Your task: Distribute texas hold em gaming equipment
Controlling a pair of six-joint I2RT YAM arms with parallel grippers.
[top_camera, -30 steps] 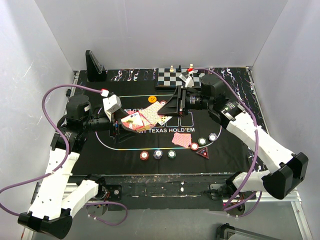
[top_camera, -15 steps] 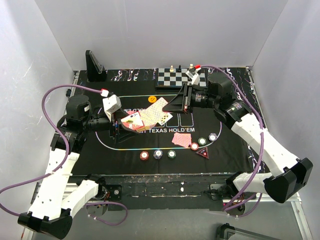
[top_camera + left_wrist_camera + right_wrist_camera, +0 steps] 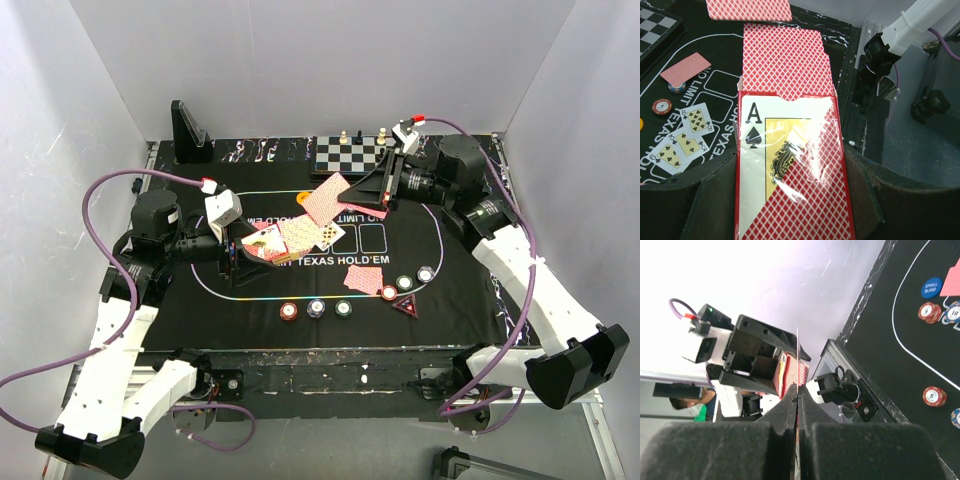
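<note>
My left gripper [image 3: 240, 255] is shut on a red card box [image 3: 790, 170] with an ace of spades on its face, and red-patterned cards [image 3: 785, 60] stick out of its open end. My right gripper [image 3: 362, 195] is shut on one red-backed card [image 3: 328, 200] and holds it in the air beyond the box. That card shows edge-on in the right wrist view [image 3: 797, 355]. Face-up cards [image 3: 300, 236] and a face-down card [image 3: 362, 280] lie on the mat. Several chips [image 3: 317, 307] and the dark red triangular marker [image 3: 406, 305] sit along the mat's near line.
The chessboard [image 3: 355, 155] with pieces stands at the back, close behind the right gripper. A black stand [image 3: 190, 135] is at the back left. An orange chip [image 3: 303, 198] lies left of the held card. White walls enclose the table.
My right gripper has drawn back and to the right, toward the chessboard, pulling the card clear of the box. The left arm and the box have stayed put.
</note>
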